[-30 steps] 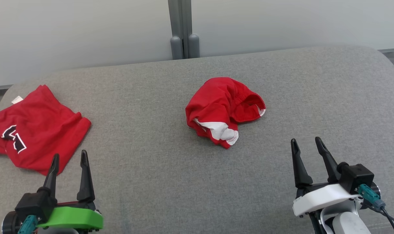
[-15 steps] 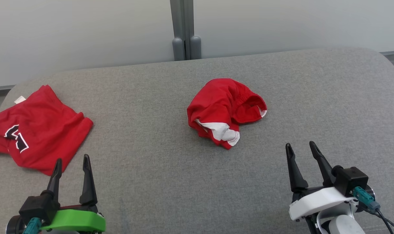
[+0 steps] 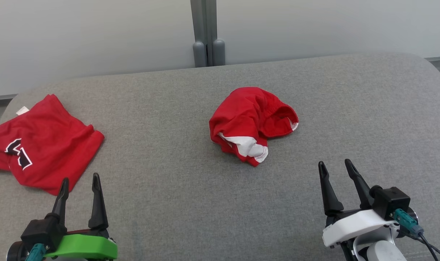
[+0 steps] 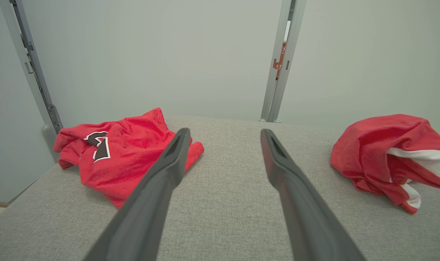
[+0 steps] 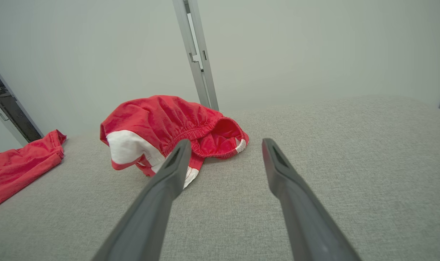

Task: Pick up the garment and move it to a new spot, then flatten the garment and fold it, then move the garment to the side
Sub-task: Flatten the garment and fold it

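Fabric, grey and coarse-woven, covers the broad padded top point(image 3: 169, 203) that carries everything, and a pale wall point(image 3: 96, 36) stands behind its far edge. Over at the left edge a red jersey point(image 3: 49, 145) with a black-and-white mark lies loosely folded, one corner reaching toward the near side. The crumpled red garment point(image 3: 245, 119) sits about midway along the padded top, nearer the far edge than the near one. It is bunched into a heap, with its elastic waistband gaping to the right and a white panel showing at its near side. Nothing touches it. The left gripper point(image 3: 80, 177) hovers at the near-left corner, just beside the jersey's near corner, fingers apart and empty. The right gripper point(image 3: 334, 161) hangs at the near-right, fingers likewise spread and empty, near the heap. A grey post point(image 3: 204, 32) rises behind the far edge.
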